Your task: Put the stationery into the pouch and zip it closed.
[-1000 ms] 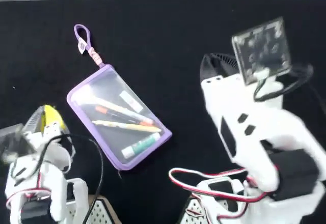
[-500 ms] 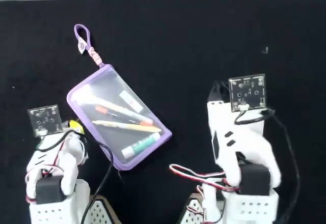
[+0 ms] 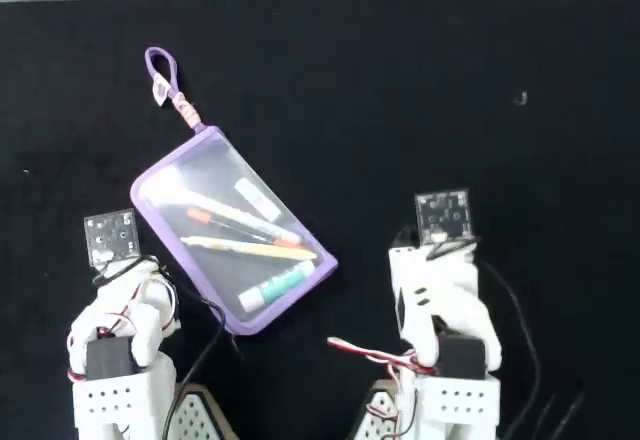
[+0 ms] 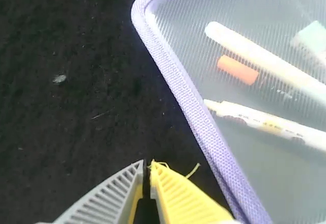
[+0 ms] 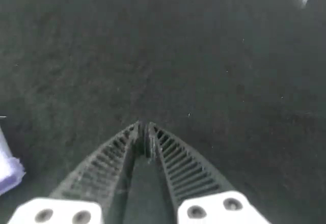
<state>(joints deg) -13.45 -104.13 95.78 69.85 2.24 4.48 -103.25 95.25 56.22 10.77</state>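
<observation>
Your inventory at this moment:

- Desk (image 3: 400, 90): covered in black cloth; it carries everything below.
- Pouch (image 3: 232, 232): clear with purple trim. It lies flat and askew, left of centre, its long side running from far left to near right. A purple loop strap (image 3: 160, 65) trails from its far corner towards the far left.
- Stationery, all inside the pouch: a white pen (image 3: 225, 210), an orange-capped pen (image 3: 215, 222), a yellow pen (image 3: 250, 249), a green-and-white stick (image 3: 277, 286) nearest you, and a small white block (image 3: 257, 200) on the far side.
- Left arm (image 3: 115, 305): folded at the near left. Its end effector (image 4: 147, 170) has grey and yellow fingers pressed together, gripping nothing. It sits over bare cloth just beside the pouch's left edge.
- Right arm (image 3: 440, 295): folded at the near right. Its end effector (image 5: 144, 132) has black fingers closed tip to tip, also empty. It sits over bare cloth, well right of the pouch.
</observation>
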